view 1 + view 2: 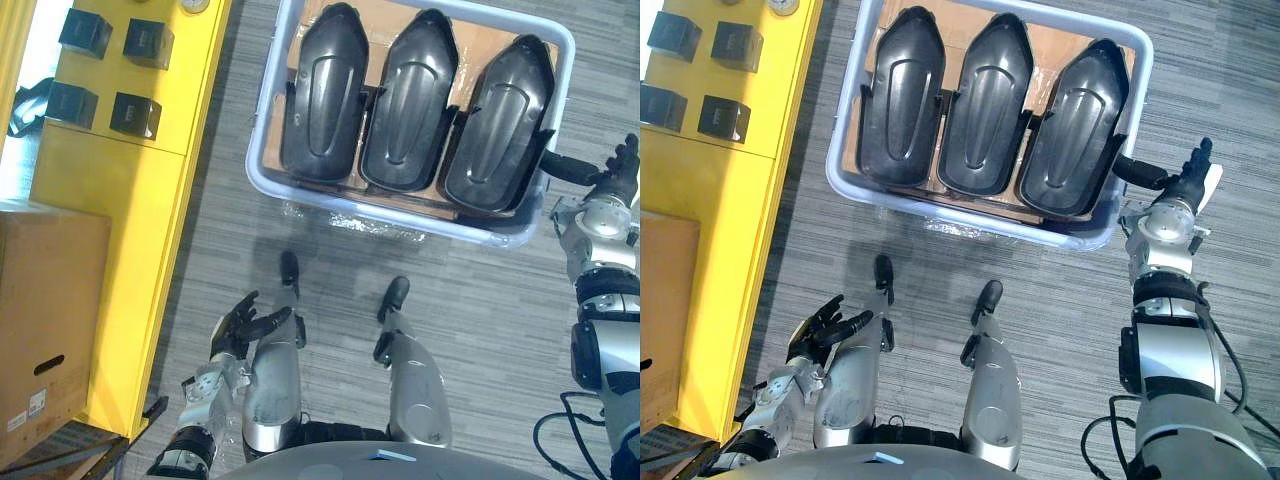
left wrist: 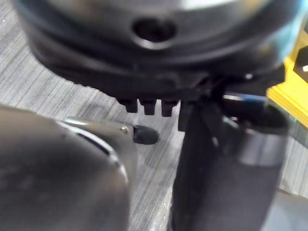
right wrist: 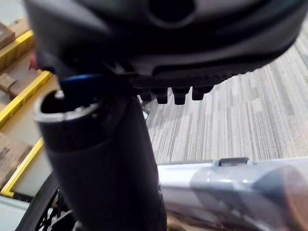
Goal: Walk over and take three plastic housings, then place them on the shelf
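Three black plastic housings lie side by side in a pale bin (image 1: pixel 262 175) on the floor: the left housing (image 1: pixel 325 95), the middle housing (image 1: pixel 410 100) and the right housing (image 1: pixel 500 125). My right hand (image 1: pixel 618 170) hovers at the bin's right side, fingers straight and empty. Its thumb (image 3: pixel 106 159) stretches toward the bin's rim (image 3: pixel 231 168) next to the right housing. My left hand (image 1: pixel 238 325) hangs low at the near left, well short of the bin, fingers relaxed and holding nothing.
A yellow shelf (image 1: pixel 150 200) runs along the left, with several small black boxes (image 1: pixel 85 30) on its top. A brown cardboard box (image 1: pixel 45 320) stands at the near left beside it. Grey striped floor surrounds the bin.
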